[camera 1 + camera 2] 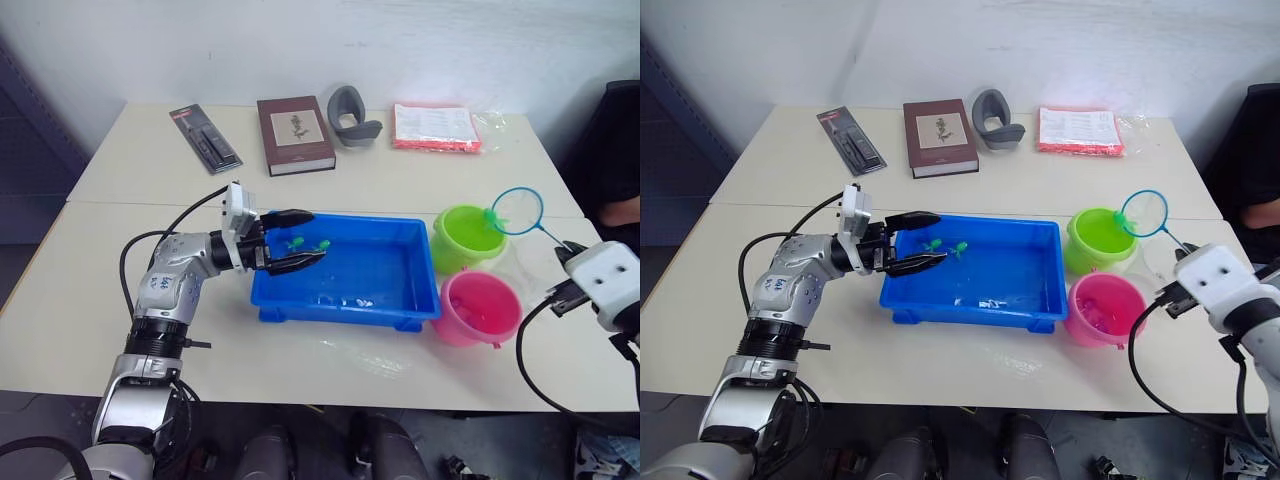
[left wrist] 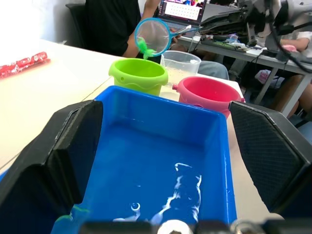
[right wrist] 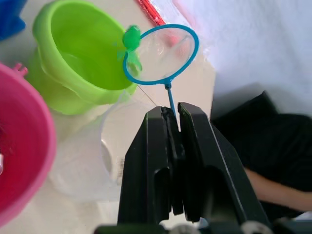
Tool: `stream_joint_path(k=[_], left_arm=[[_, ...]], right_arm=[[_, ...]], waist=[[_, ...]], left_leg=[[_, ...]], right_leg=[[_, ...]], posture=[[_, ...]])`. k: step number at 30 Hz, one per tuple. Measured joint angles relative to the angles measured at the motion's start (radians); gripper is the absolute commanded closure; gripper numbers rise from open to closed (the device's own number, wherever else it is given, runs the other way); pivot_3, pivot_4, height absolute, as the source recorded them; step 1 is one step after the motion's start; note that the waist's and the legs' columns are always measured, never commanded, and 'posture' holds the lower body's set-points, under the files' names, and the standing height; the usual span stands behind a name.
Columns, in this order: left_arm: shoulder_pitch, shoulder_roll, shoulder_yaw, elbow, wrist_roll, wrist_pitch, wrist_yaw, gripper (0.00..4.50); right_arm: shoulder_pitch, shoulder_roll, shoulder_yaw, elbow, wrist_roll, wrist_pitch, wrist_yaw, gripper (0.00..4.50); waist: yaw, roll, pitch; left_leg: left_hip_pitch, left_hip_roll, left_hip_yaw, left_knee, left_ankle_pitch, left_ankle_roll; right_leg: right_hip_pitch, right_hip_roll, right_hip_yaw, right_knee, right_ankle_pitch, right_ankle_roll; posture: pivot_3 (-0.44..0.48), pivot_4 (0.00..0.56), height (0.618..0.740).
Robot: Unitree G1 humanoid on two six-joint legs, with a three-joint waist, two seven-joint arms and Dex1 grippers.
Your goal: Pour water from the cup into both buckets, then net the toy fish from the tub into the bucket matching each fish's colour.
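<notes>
Netting step in hand: our right hand (image 3: 174,113) pinched net (image 3: 161,53) handle, green fish (image 3: 130,38) clinging at hoop rim above green bucket (image 1: 468,236). Left hand (image 1: 290,243) gaped wide over tub (image 1: 345,300) end farthest from green bucket. Next, we judged, tip fish in.

Blue tub (image 1: 380,270), lime green bucket (image 1: 468,236), pink bucket (image 1: 480,306)

We count two buckets (image 1: 466,238) (image 1: 481,307), one tub (image 1: 395,283), one net (image 1: 518,211), one cup (image 2: 179,62), three green fish (image 1: 296,242) (image 1: 323,244) (image 3: 131,38), one book (image 1: 295,134).
</notes>
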State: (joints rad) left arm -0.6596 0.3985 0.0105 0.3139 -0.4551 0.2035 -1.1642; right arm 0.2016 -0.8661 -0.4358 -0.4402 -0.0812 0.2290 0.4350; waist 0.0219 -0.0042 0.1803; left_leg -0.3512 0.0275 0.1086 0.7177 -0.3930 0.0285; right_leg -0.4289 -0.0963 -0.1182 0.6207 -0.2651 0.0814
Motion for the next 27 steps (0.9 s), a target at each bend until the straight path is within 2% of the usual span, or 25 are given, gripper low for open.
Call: stream_joint_path(k=[2, 4, 8, 9, 12, 17, 21, 24, 27], left_arm=[[-0.002, -0.004, 0.0, 0.024, 0.01, -0.022, -0.002, 0.06], [-0.005, -0.007, 0.001, 0.045, 0.011, -0.048, -0.005, 0.06], [-0.004, -0.007, 0.003, 0.058, 0.012, -0.077, -0.01, 0.06], [-0.003, 0.004, 0.012, 0.061, 0.012, -0.085, -0.015, 0.06], [-0.004, 0.024, 0.02, 0.091, 0.014, -0.111, -0.032, 0.06], [-0.003, 0.109, 0.038, 0.161, 0.031, -0.152, -0.076, 0.06], [0.0, 0.167, 0.056, 0.21, 0.04, -0.176, -0.104, 0.06], [0.004, 0.173, 0.07, 0.213, 0.046, -0.196, -0.103, 0.06], [0.02, 0.168, 0.075, 0.204, 0.046, -0.196, -0.091, 0.06]], right_arm=[[0.008, -0.026, 0.039, 0.024, -0.101, -0.071, -0.031, 4.5], [0.039, -0.126, 0.078, 0.058, -0.274, -0.21, -0.068, 4.5], [-0.004, -0.08, 0.078, 0.057, -0.273, -0.254, -0.078, 4.5], [-0.057, -0.001, 0.075, 0.032, -0.162, -0.191, -0.052, 4.5], [-0.17, 0.139, 0.077, -0.091, 0.177, 0.051, 0.026, 4.5], [-0.29, 0.129, 0.13, -0.254, 0.547, 0.534, 0.082, 4.5], [-0.401, 0.166, 0.209, -0.266, 0.703, 0.893, 0.013, 4.5], [-0.463, 0.196, 0.286, -0.262, 0.734, 1.026, -0.031, 4.5], [-0.536, 0.242, 0.35, -0.216, 0.726, 1.079, -0.072, 4.5]], waist=[[0.001, 0.0, 0.0], [0.001, 0.001, 0.0], [0.0, 0.001, 0.0], [0.0, 0.0, 0.001], [-0.007, 0.001, 0.0], [-0.008, 0.002, 0.001], [-0.002, 0.002, 0.001], [0.002, 0.002, 0.001], [-0.002, 0.002, 0.001]], left_leg=[[-0.001, 0.0, 0.0, 0.0, 0.0, 0.0], [0.0, 0.0, 0.0, 0.0, 0.0, 0.0], [0.0, 0.001, 0.0, 0.0, 0.001, -0.001], [0.0, 0.002, -0.002, 0.0, 0.001, -0.002], [0.0, 0.002, -0.001, 0.0, 0.001, -0.002], [-0.001, 0.002, -0.005, 0.0, 0.001, -0.001], [-0.003, 0.001, -0.006, 0.001, 0.0, 0.0], [-0.005, 0.0, -0.007, 0.001, 0.0, 0.0], [-0.004, -0.001, -0.005, 0.001, 0.0, 0.001]], right_leg=[[0.0, 0.0, 0.0, 0.0, 0.0, 0.0], [0.0, 0.0, 0.002, -0.001, 0.0, 0.0], [0.0, 0.0, 0.002, 0.0, 0.0, 0.0], [0.0, 0.002, 0.001, -0.001, 0.0, 0.0], [0.0, 0.002, 0.0, 0.001, 0.0, 0.0], [0.0, 0.0, 0.001, 0.001, -0.001, -0.002], [-0.001, -0.003, 0.001, 0.001, -0.001, -0.002], [-0.002, -0.004, 0.0, 0.001, -0.001, -0.002], [-0.002, -0.005, -0.001, 0.001, -0.001, -0.002]], posture=[[0.0, 0.15, 0.74], [0.0, 0.15, 0.74], [0.0, 0.15, 0.74], [0.0, 0.15, 0.74], [0.0, 0.15, 0.74], [0.0, 0.15, 0.74], [0.0, 0.15, 0.74], [0.0, 0.15, 0.74], [0.0, 0.15, 0.74]])
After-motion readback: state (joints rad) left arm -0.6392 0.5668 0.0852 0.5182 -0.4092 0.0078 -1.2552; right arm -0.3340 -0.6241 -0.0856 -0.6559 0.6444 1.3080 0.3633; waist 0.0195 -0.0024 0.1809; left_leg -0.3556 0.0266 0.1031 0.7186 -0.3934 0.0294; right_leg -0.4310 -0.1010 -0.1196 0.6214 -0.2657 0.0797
